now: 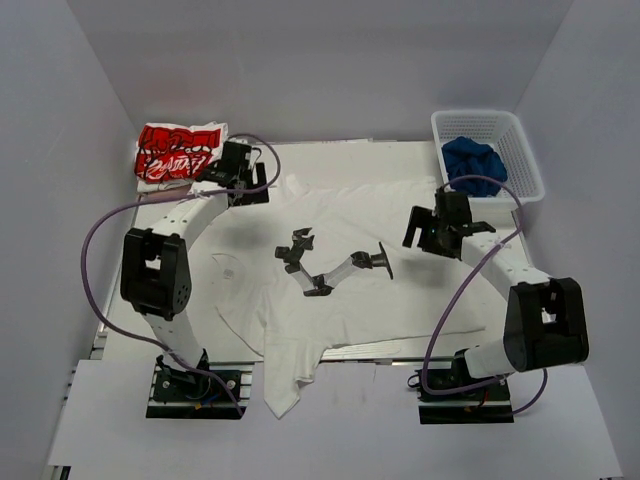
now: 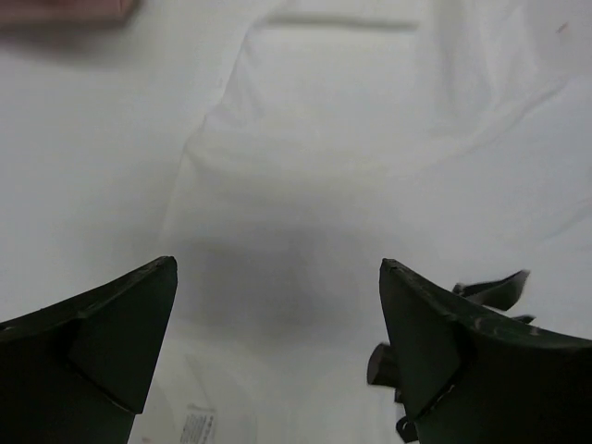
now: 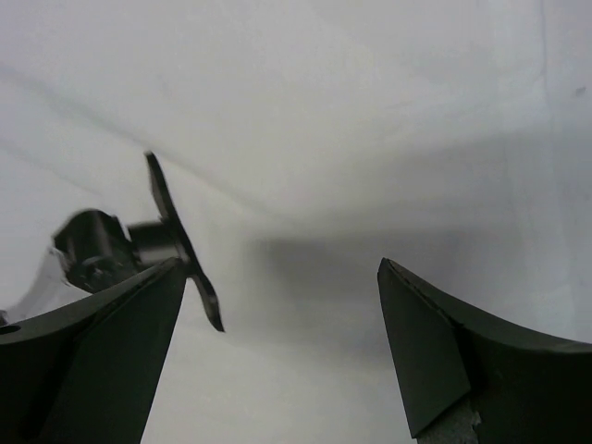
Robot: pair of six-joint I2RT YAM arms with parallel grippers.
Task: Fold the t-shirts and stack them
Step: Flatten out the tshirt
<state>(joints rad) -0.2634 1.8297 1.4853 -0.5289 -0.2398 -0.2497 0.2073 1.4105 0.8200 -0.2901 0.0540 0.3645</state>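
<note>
Now printed tee [image 1: 178, 152] sits folded far-left; plain white tee [image 1: 300, 320] lies spread on worktop [image 1: 380, 160], black jointed bracket [image 1: 335, 270] atop it. L & R jaws gape wide, empty, above its far edge. Next, prob.: pinch both shoulders.

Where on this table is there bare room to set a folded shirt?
Bare table runs along the far edge, between the printed shirt and the basket. The middle is crowded: the white shirt spreads across it under a black jointed bracket, with the left end effector and right end effector open above.
</note>
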